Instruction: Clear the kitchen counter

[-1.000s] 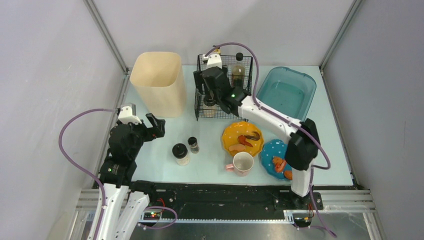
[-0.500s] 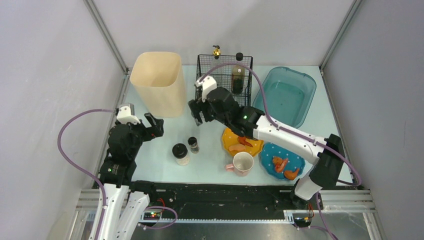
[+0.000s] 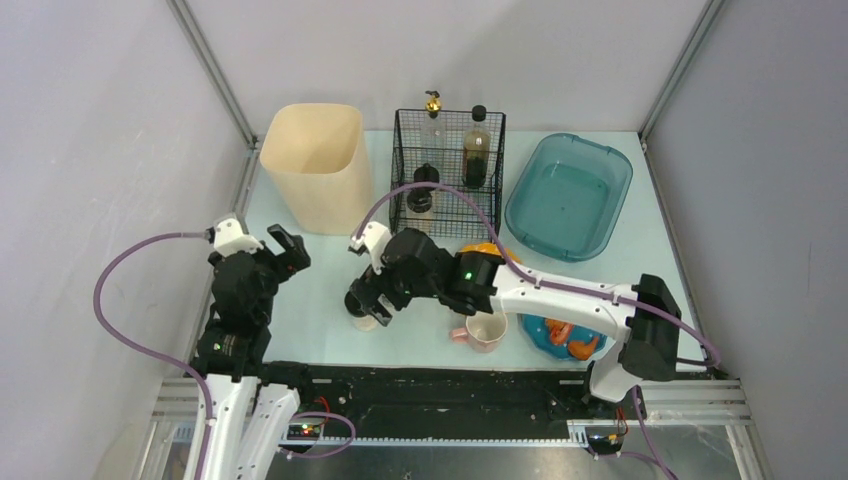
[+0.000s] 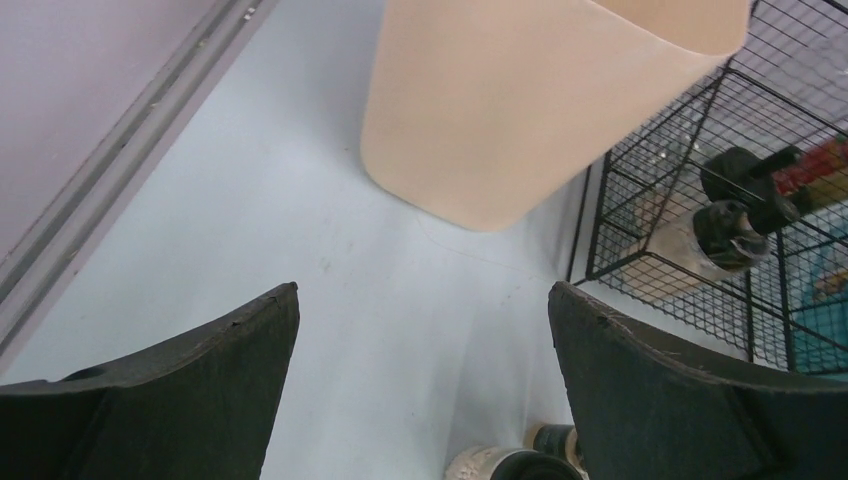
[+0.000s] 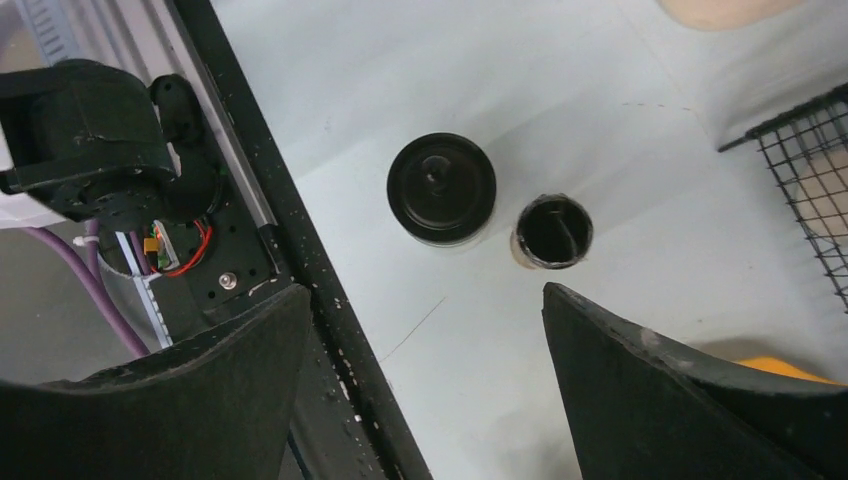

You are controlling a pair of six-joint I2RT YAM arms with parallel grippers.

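Stretching from the black front rail to the back wall, the kitchen counter (image 3: pixel 320 215) carries everything on its pale surface.

The overhead view alone shows the layout. A beige bin (image 3: pixel 318 165) stands at the back left. A wire basket (image 3: pixel 447 170) holding bottles is beside it, and a teal tub (image 3: pixel 568 195) is at the back right. A pink mug (image 3: pixel 486 328) and a blue plate (image 3: pixel 560 335) sit near the rail.

From above, the right gripper (image 3: pixel 365 300) hangs over two jars and hides the narrower one and part of the other. Its wrist camera shows them plainly: a wide black-lidded jar (image 5: pixel 441 188) and a narrower jar (image 5: pixel 552 232), both upright and just beside each other. That gripper's fingers are spread wide and hold nothing.

The left gripper (image 3: pixel 283 245) is near the counter's left edge, also spread and empty. Its camera catches the bin's base and the basket's near corner, and cuts the jars off at the bottom edge.

The right arm covers most of an orange plate (image 3: pixel 490 250). The food on the blue plate is too small to identify.
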